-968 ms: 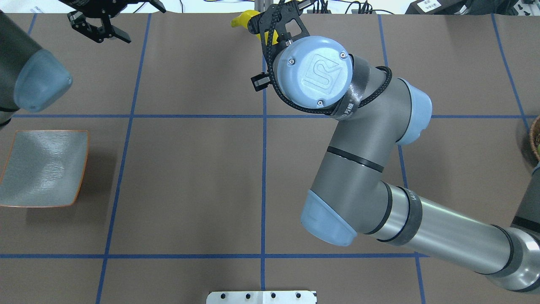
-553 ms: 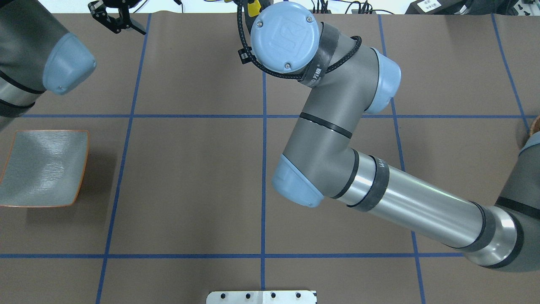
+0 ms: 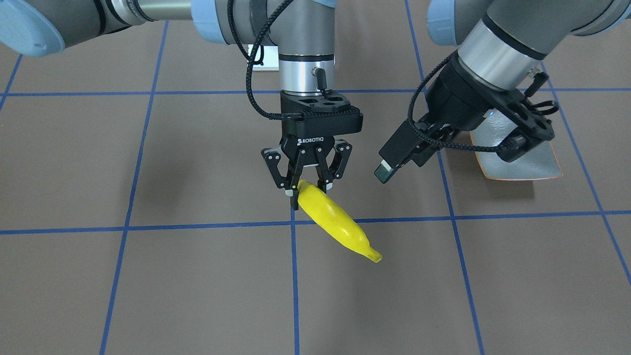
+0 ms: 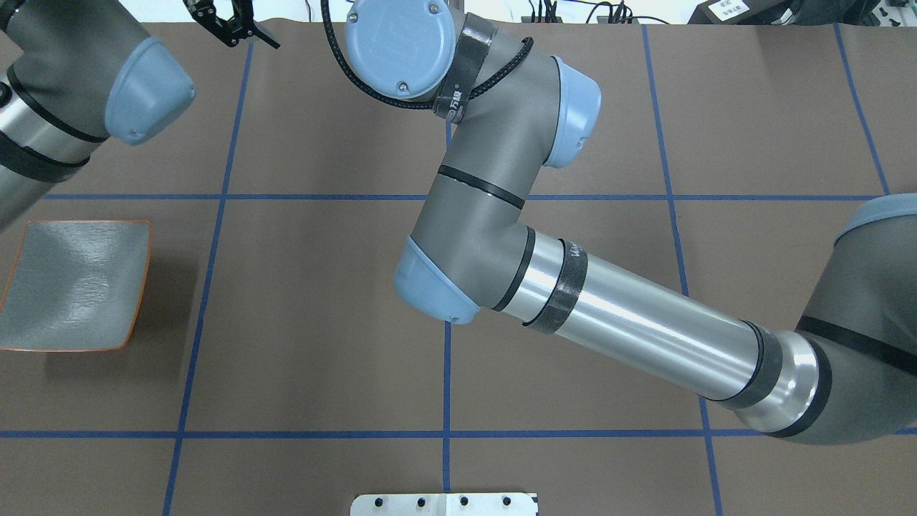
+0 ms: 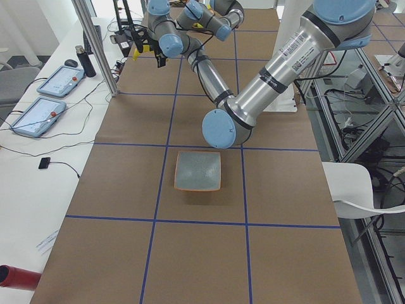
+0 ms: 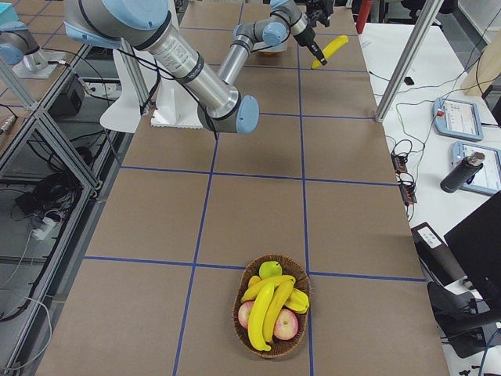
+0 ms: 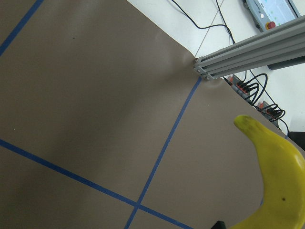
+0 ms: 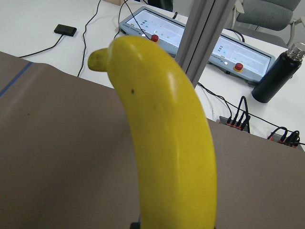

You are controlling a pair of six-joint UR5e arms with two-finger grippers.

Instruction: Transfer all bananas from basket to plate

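Note:
My right gripper (image 3: pixel 306 190) is shut on the blunt end of a yellow banana (image 3: pixel 335 222), held above the table near its far edge; the fruit hangs tilted, its tip towards the operators' side. It fills the right wrist view (image 8: pixel 167 143) and shows small in the right side view (image 6: pixel 330 48). My left gripper (image 4: pixel 233 27) hovers open a short way from it, and the banana's tip (image 7: pixel 279 176) shows in the left wrist view. The square grey-green plate (image 4: pixel 71 287) lies bare under the left arm. The basket (image 6: pixel 236 313) holds three bananas (image 6: pixel 266 309) with apples.
Past the table's far edge stand an aluminium post (image 8: pixel 205 38), two tablets (image 8: pixel 157 28) and a black bottle (image 8: pixel 276 71). A white mounting plate (image 4: pixel 444 504) sits at the robot's side. Blue tape lines grid the brown table.
The right arm has swung left along the far edge, and its wrist now hides the banana from overhead. The left gripper has moved right towards it, staying open.

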